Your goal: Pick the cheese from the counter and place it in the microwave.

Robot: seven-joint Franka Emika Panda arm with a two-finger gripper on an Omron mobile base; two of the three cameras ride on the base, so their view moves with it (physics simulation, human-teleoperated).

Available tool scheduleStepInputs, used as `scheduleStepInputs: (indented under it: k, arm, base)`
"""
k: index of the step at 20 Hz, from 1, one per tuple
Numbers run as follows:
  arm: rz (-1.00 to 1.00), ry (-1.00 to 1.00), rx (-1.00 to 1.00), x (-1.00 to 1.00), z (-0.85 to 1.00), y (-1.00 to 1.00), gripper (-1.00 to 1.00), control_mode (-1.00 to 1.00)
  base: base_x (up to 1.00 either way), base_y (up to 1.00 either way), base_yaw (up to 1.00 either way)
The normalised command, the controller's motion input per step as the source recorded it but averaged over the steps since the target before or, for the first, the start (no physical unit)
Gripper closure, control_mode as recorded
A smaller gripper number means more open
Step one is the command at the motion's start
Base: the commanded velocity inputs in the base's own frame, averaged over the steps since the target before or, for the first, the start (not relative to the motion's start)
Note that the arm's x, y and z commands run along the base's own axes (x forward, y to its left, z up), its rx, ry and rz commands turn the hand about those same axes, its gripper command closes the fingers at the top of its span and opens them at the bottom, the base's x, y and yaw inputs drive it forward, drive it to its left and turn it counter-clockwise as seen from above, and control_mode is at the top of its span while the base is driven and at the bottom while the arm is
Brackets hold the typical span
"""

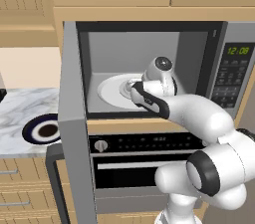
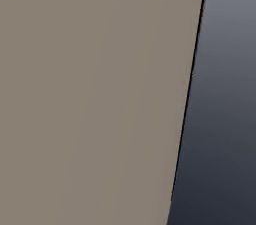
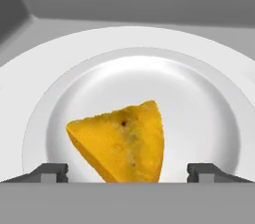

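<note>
Yellow-orange cheese, white turntable, grey microwave.

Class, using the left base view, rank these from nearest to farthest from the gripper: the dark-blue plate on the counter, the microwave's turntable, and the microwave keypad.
1. The turntable: directly beneath the gripper, inside the microwave.
2. The keypad: on the microwave's right front panel.
3. The dark-blue plate: far left, lower down on the counter, beyond the open door.

Cheese lower edge cut off behind grey band; gripper fingertips hidden by wrist inside microwave; jaw state indeterminate.
</note>
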Motion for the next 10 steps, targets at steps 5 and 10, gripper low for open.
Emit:
scheduleStepInputs:
  k: [5, 10]
  arm:
    - [0.0, -0.05, 0.02, -0.26, 0.37, -0.04, -1.0, -1.0]
    - [0.0, -0.06, 0.01, -0.71, 0.33, 0.0, -1.0, -1.0]
  base:
    - [0.0, 0.0, 0.0]
    - [0.0, 0.0, 0.0]
